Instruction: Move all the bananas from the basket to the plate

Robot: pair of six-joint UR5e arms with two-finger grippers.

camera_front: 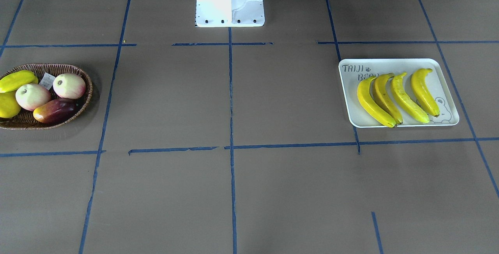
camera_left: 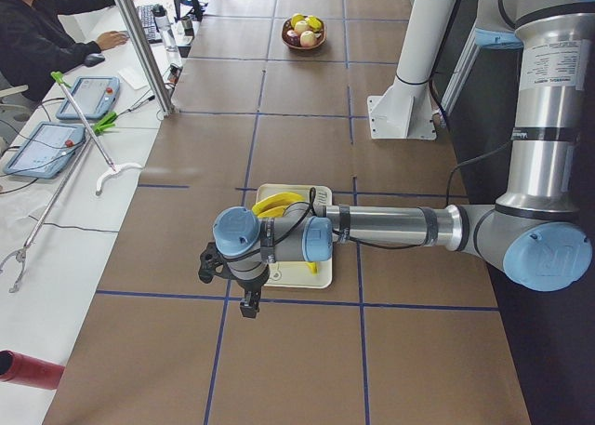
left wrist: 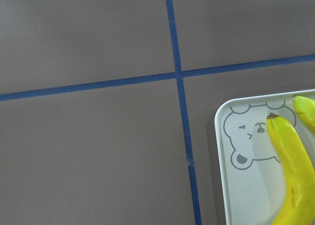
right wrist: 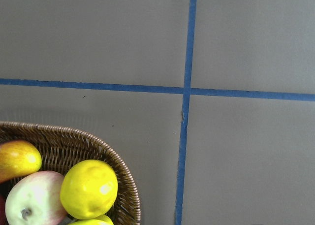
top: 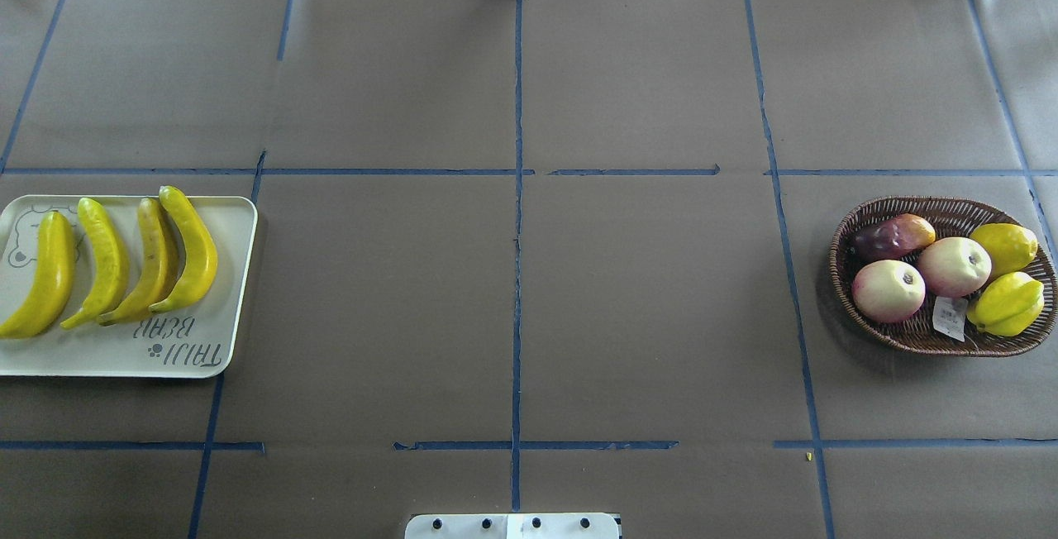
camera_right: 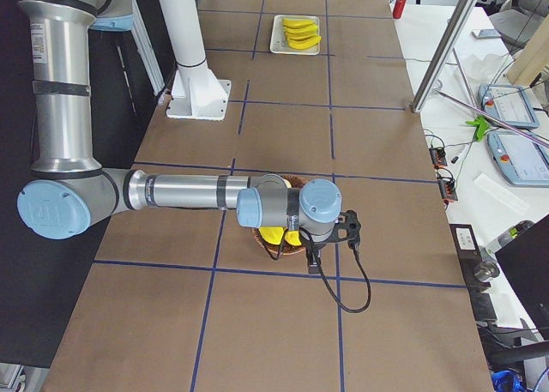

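Bananas point(camera_front: 406, 99) — all four — lie side by side on the white plate point(camera_front: 350, 90) at the right of the front-facing view, the two leftmost touching. Well apart, at the left edge, the wicker basket point(camera_front: 23, 120) holds two pinkish apples point(camera_front: 32, 96), a dark red mango point(camera_front: 54, 110) and two yellow fruits point(camera_front: 17, 80) on the brown bench point(camera_front: 273, 98). From overhead the plate sits at the left edge and the basket at the right, with blue tape lines point(top: 518, 274) crossing the bench between them. In the exterior left view the near arm reaches over the plate, its left claw point(camera_left: 249, 306) pointing down by the plate's near edge — whether its fingers are apart or together I cannot tell. A person point(camera_left: 37, 34) sits at a side table. In the exterior right view the near arm hangs over the basket, and the state of the right claw point(camera_right: 311, 256) cannot be told either. The left wrist camera looks down on the plate's corner with its bear cartoon point(left wrist: 246, 136), a banana tip lying over it. The right wrist camera shows the basket's rim with a lemon-like fruit point(right wrist: 88, 189) and an apple inside.
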